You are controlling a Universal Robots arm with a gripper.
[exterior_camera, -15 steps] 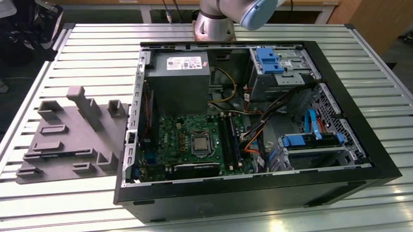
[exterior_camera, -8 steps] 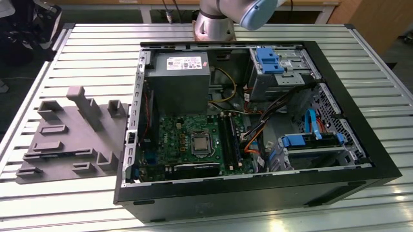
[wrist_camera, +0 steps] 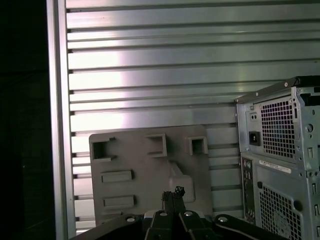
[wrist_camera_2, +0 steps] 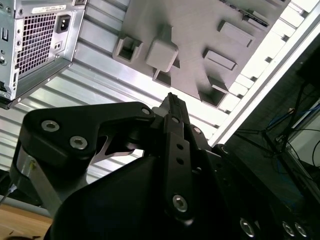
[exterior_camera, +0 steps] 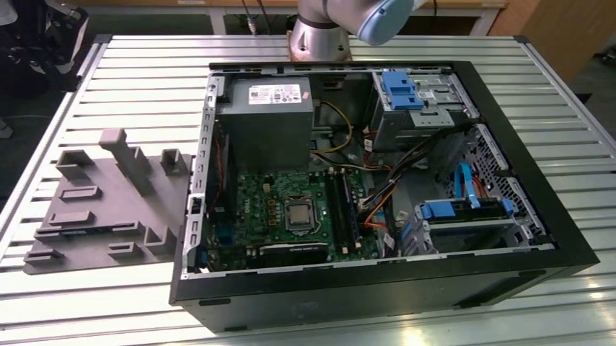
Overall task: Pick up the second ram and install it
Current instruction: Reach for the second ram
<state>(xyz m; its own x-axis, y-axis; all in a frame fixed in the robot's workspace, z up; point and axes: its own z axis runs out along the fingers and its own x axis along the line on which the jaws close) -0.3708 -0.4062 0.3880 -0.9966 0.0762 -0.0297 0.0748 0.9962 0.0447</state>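
facing the gray fixture [wrist_camera: 150, 165], the gripper [wrist_camera: 172, 193] is clenched on nothing (pickup not yet made); the second ram [exterior_camera: 86, 232] lies in the fixture, exterior view's lower left; grasping calls for opening first.

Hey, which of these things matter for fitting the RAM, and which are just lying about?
For the job: gripper, second ram on the grey fixture, black memory slots.
Just there: power supply, blue drive caddies, orange cables.

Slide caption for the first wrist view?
Shut claw above gray fixture on slatted table, beside computer case.
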